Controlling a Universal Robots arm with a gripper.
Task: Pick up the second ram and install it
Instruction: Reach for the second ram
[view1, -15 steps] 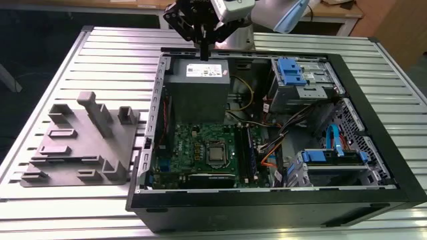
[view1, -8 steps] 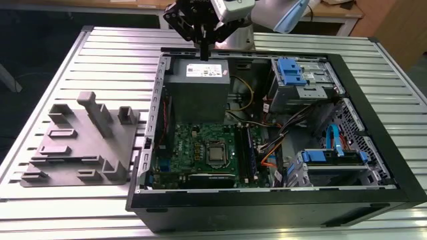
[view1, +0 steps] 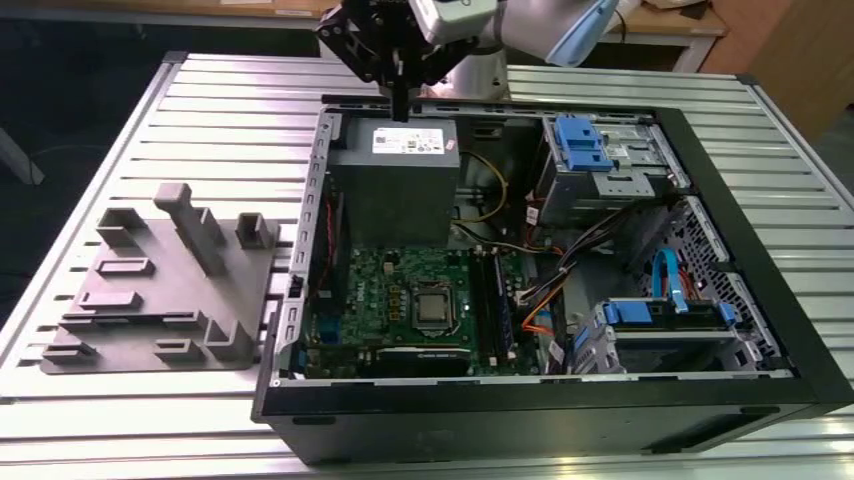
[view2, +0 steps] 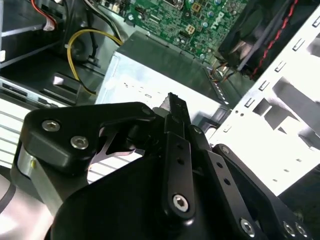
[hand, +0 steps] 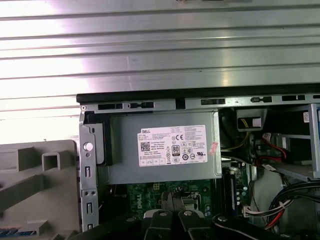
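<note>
As things stand, one entry: pincer (view1: 399, 70), upper centre of the exterior view, jaws closed on nothing, the thin dark fingertips hanging above the power supply (view1: 398, 170). Open case (view1: 534, 420) on the bench (view1: 200, 110). Motherboard (view1: 400, 295) lower centre, long slots (view1: 497, 300) to its right. Grey holder block (view1: 160, 290) at left, well apart. Step judged: not carrying, second ram not yet seated. Seating calls for the strip aligned lengthwise over a free slot, then a straight, even press.
</note>
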